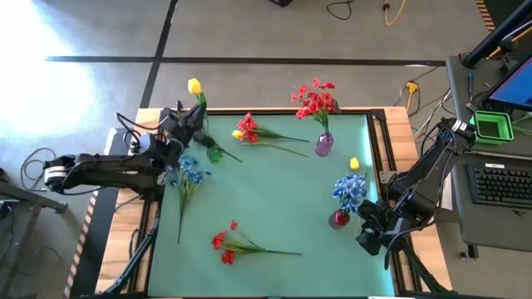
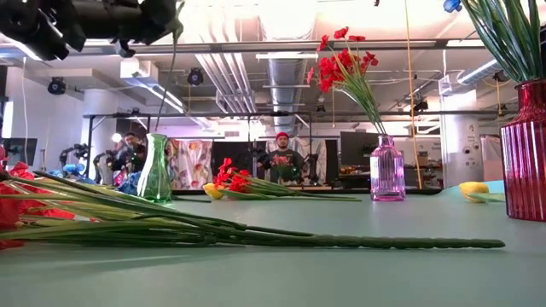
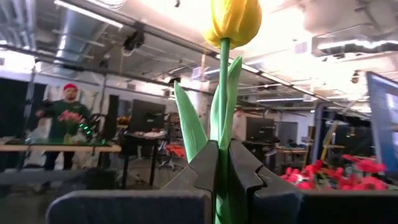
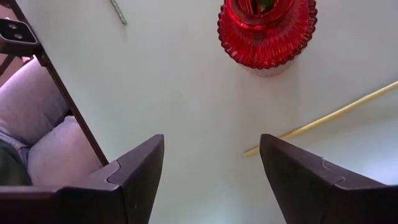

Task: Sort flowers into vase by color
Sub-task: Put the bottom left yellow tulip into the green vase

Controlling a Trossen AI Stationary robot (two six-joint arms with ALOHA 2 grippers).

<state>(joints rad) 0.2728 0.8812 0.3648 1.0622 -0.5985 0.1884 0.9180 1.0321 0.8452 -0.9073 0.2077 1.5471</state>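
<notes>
Left gripper (image 3: 225,171), jaws clamped on the stem of a yellow tulip (image 1: 194,86), holds it upright above the green vase (image 1: 215,154). Right gripper (image 4: 211,177), jaws apart and empty, hovers beside the red vase (image 4: 267,31) on the worktop (image 1: 274,199).
</notes>
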